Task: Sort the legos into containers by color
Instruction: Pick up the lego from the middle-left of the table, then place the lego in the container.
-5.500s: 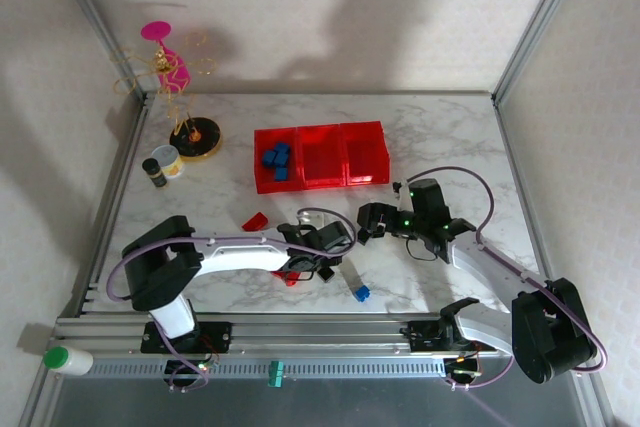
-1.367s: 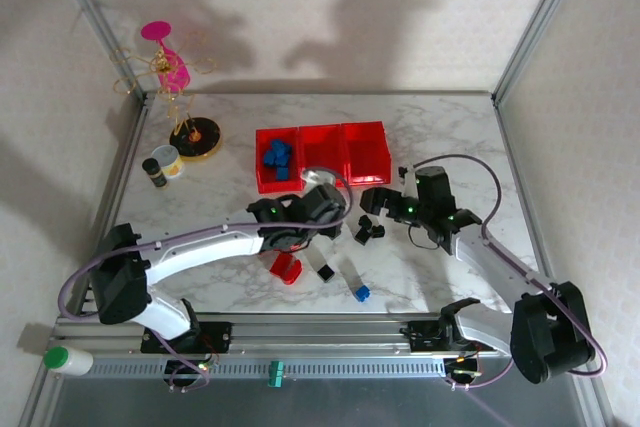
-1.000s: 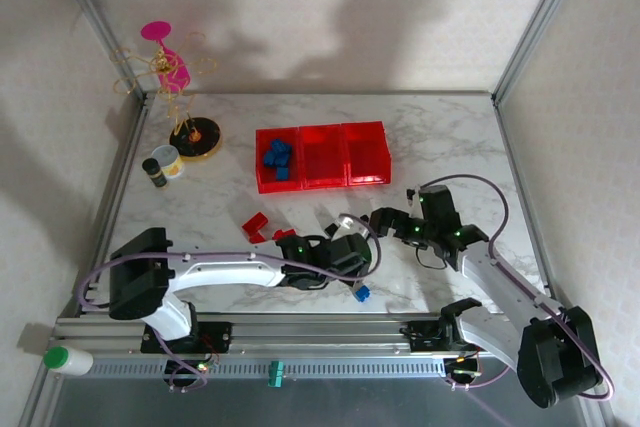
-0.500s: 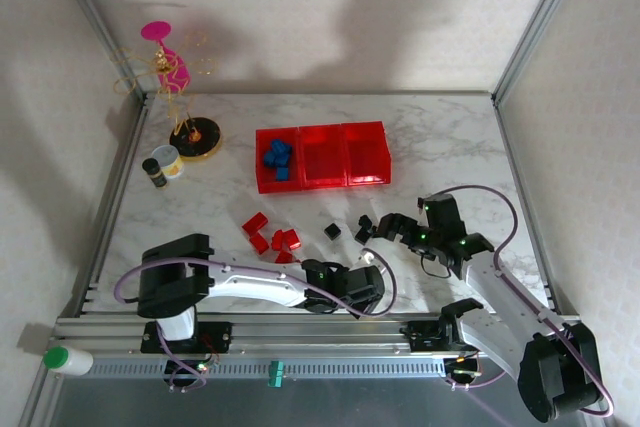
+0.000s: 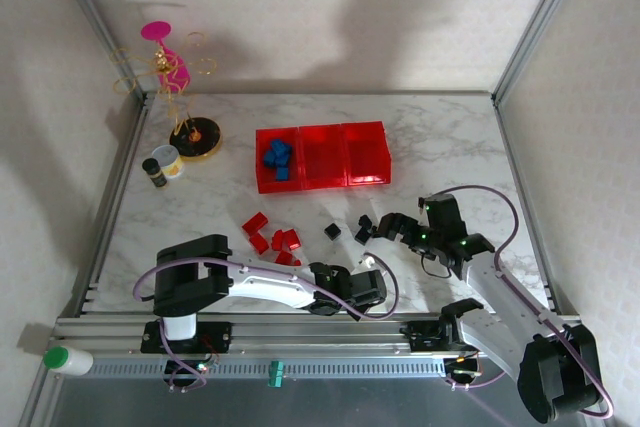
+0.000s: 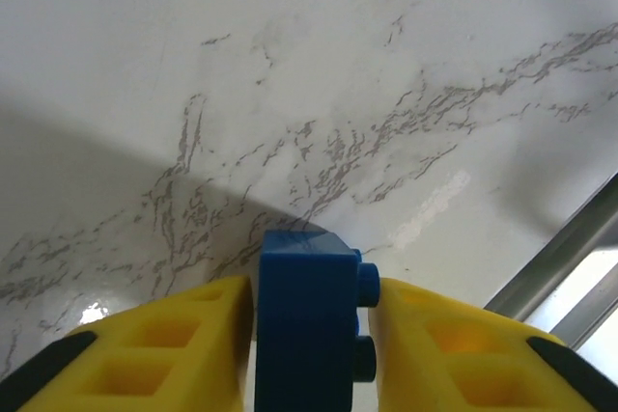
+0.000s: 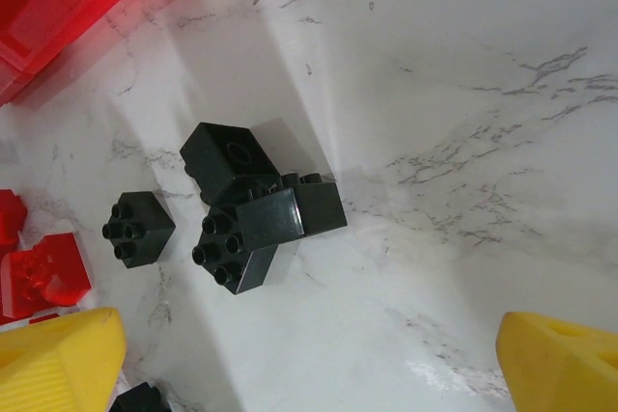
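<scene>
Left jaws have closed — pinching a blue lego [image 6: 307, 325].

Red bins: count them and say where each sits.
3, in a joined row on the table: left bin holds blue legos; middle bin and right bin look empty.

You look down on a white table [image 5: 450, 137] veined with grey like marble. Pale, faintly patterned walls close it in: a back wall [image 5: 330, 7], a left wall [image 5: 40, 167] and a right wall [image 5: 590, 167]. Aluminium posts [image 5: 95, 17] rise slanting from both far corners, and an aluminium rail [image 5: 320, 335] runs along the near edge. Soft grey shadows [image 5: 400, 17] lie across the back wall.
</scene>
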You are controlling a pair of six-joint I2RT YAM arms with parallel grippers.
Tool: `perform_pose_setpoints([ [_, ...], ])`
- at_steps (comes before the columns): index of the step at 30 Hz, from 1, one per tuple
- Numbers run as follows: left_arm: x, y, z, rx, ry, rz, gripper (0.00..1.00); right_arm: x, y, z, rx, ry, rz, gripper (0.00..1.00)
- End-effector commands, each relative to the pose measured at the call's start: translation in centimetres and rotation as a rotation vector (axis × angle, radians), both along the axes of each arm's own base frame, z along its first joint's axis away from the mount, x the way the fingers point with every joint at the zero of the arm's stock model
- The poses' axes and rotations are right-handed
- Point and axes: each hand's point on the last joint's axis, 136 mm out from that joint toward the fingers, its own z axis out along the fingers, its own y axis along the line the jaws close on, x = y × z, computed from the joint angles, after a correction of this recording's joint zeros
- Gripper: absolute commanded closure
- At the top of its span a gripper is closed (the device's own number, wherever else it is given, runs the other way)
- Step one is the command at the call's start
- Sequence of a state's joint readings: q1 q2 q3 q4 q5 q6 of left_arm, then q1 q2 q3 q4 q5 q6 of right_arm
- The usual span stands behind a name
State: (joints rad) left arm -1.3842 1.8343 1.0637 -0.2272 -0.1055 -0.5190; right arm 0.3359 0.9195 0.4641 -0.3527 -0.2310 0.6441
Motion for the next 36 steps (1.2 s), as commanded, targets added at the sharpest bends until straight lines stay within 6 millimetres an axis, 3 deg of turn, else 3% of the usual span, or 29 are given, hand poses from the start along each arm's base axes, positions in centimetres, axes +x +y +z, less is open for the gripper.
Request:
perform_pose_setpoints([
  [1,0.5,0.0,0.6,-0.017,-0.035,0.01,0.72,0.3,0.1,0.4,0.017,-0.025,0.004,0.01],
  [9,1.9,0.6,3.4,-0.062,-0.084,0.06,0.79,1.1,1.5,3.0,0.084,-0.125,0.068,0.01],
  [16,5.3,2.2,7.3,-0.132,-0.136,0.17,0.84,1.7,2.6,5.6,0.115,-0.219,0.136,0.01],
  [22,9.5,4.5,10.2,-0.173,-0.191,0.298,0.85,2.2,3.9,7.8,0.159,-0.297,0.197,0.01],
  [31,18.0,10.2,15.4,-0.209,-0.29,0.537,0.83,2.6,7.4,9.6,0.189,-0.359,0.299,0.01],
  [36,22.8,13.7,16.4,-0.189,-0.3,0.677,0.83,3.1,9.5,10.2,0.212,-0.383,0.34,0.01],
])
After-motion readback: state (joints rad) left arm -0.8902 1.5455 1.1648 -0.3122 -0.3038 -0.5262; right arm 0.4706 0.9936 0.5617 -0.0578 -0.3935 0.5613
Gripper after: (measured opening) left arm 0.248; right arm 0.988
